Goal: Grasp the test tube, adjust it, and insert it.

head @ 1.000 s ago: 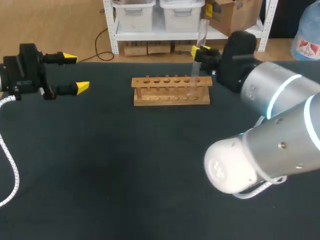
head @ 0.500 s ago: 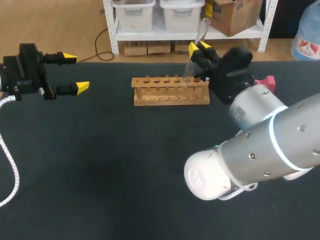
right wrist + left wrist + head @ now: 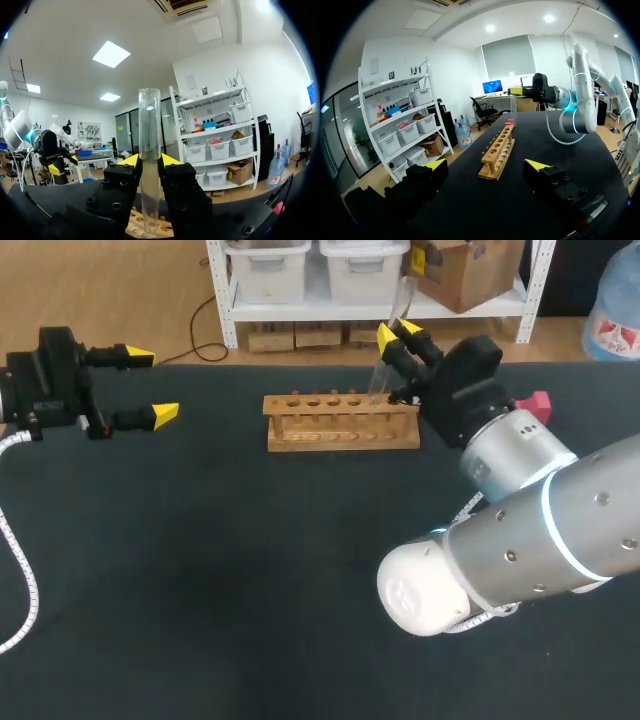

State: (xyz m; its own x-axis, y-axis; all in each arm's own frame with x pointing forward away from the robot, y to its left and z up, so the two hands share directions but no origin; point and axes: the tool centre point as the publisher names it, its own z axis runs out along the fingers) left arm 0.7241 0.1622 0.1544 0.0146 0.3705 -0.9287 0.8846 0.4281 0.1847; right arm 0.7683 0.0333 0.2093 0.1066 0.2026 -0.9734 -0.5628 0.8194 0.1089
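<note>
A clear glass test tube (image 3: 380, 378) is held between the yellow tips of my right gripper (image 3: 397, 336), which is shut on its middle. The tube leans, its lower end just above the right-hand holes of the wooden rack (image 3: 342, 422). In the right wrist view the test tube (image 3: 149, 150) stands up between the fingers, with the rack (image 3: 136, 228) below it. My left gripper (image 3: 146, 386) hovers open and empty at the far left of the table. In the left wrist view the rack (image 3: 498, 150) lies well ahead of the left gripper (image 3: 487, 166).
A small pink block (image 3: 535, 403) lies on the dark table right of the rack, partly hidden by my right arm. My right arm's large grey elbow (image 3: 440, 585) hangs over the table's right front. A white cable (image 3: 22, 580) runs along the left edge.
My right wrist has turned and the tube has tipped from upright to leaning, its lower end swinging left over the rack. My left arm has kept still.
</note>
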